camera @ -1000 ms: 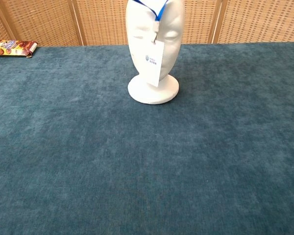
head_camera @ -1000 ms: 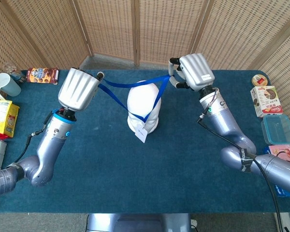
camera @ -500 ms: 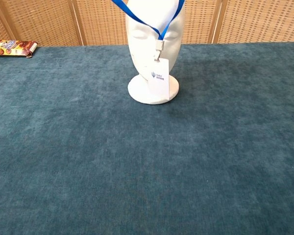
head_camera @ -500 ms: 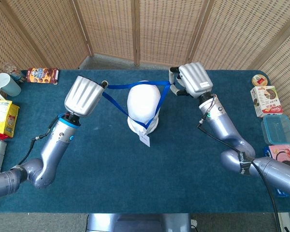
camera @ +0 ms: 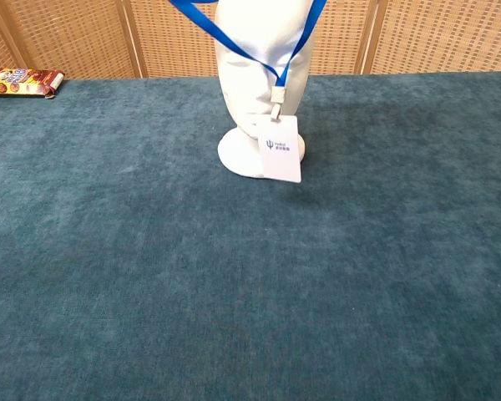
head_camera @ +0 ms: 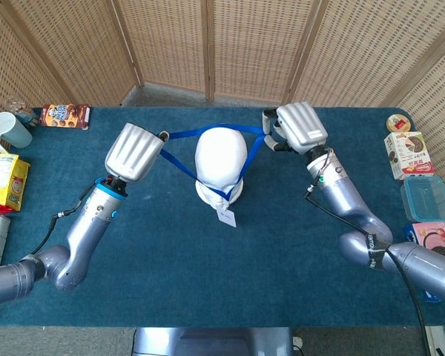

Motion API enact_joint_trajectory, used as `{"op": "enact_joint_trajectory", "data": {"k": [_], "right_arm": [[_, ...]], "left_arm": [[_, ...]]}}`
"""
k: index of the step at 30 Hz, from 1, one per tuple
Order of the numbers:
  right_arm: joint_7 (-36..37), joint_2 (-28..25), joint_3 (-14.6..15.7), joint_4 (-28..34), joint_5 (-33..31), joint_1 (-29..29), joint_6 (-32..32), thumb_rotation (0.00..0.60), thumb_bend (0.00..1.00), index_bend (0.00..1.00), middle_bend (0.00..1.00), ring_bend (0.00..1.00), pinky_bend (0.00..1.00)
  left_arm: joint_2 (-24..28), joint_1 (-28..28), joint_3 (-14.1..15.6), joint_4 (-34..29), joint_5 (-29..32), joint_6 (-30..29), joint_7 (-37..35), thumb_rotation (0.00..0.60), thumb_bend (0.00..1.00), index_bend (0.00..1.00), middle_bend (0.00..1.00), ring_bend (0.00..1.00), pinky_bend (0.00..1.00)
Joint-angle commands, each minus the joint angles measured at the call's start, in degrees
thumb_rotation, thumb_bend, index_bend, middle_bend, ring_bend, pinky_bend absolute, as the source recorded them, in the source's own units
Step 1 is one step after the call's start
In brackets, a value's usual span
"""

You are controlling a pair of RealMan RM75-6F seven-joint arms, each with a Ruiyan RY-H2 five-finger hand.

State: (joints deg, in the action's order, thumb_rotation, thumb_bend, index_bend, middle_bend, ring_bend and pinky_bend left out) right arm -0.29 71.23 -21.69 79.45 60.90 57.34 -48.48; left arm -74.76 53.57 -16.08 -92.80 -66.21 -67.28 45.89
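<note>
Two hands stretch a lanyard over a mannequin head

Both the left hand [head_camera: 136, 150] and right hand [head_camera: 300, 126] grip the blue lanyard [head_camera: 208, 134], spreading its loop wide so it clears the white mannequin head [head_camera: 220, 158]. Its badge [camera: 280, 159] dangles in front of the base. Snack boxes [head_camera: 409, 154] and a cup [head_camera: 7, 131] line the table [head_camera: 208, 259] edges, close together

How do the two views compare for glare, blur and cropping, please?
Head view: even light, sharp, mannequin head bright but not blown out. Chest view: card readable, mannequin top cropped, lanyard slightly soft; neither hand appears there.
</note>
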Motion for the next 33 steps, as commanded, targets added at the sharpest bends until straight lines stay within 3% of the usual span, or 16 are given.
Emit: {"op": "enact_joint_trajectory", "data": {"k": [1, 11, 28, 31, 33], "right_arm": [[-0.2, -0.1, 0.1, 0.0, -0.6, 0.1, 0.7, 0.6, 0.45, 0.75, 1.0, 1.0, 1.0], [-0.1, -0.9, -0.3, 0.2, -3.2, 0.3, 2.6, 0.6, 0.43, 0.68, 1.0, 1.0, 1.0], [1.9, -3.2, -0.1, -0.1, -7.5, 0.1, 8.0, 0.598, 0.4, 0.6, 1.0, 1.0, 1.0], [2.0, -3.7, 0.2, 0.1, -7.8, 0.2, 9.2, 0.473, 0.4, 0.56, 1.0, 1.0, 1.0], [2.3, -4.0, 0.2, 0.3, -8.2, 0.3, 9.9, 0.345, 0.38, 0.53, 1.0, 1.0, 1.0]], "left_arm": [[0.6, 0.2, 0.1, -1.3, 1.9, 1.1, 1.5, 0.6, 0.36, 0.63, 1.0, 1.0, 1.0], [1.6, 0.7, -0.1, -3.1, 5.6, 1.8, 3.5, 0.6, 0.23, 0.63, 1.0, 1.0, 1.0], [1.9, 2.2, 0.3, -4.8, 10.3, 1.8, 6.6, 0.6, 0.17, 0.63, 1.0, 1.0, 1.0], [2.0, 2.3, 0.4, -4.9, 10.3, 1.6, 6.6, 0.6, 0.14, 0.63, 1.0, 1.0, 1.0], [2.1, 2.3, 0.4, -5.2, 10.4, 1.3, 6.3, 0.6, 0.12, 0.63, 1.0, 1.0, 1.0]]}}
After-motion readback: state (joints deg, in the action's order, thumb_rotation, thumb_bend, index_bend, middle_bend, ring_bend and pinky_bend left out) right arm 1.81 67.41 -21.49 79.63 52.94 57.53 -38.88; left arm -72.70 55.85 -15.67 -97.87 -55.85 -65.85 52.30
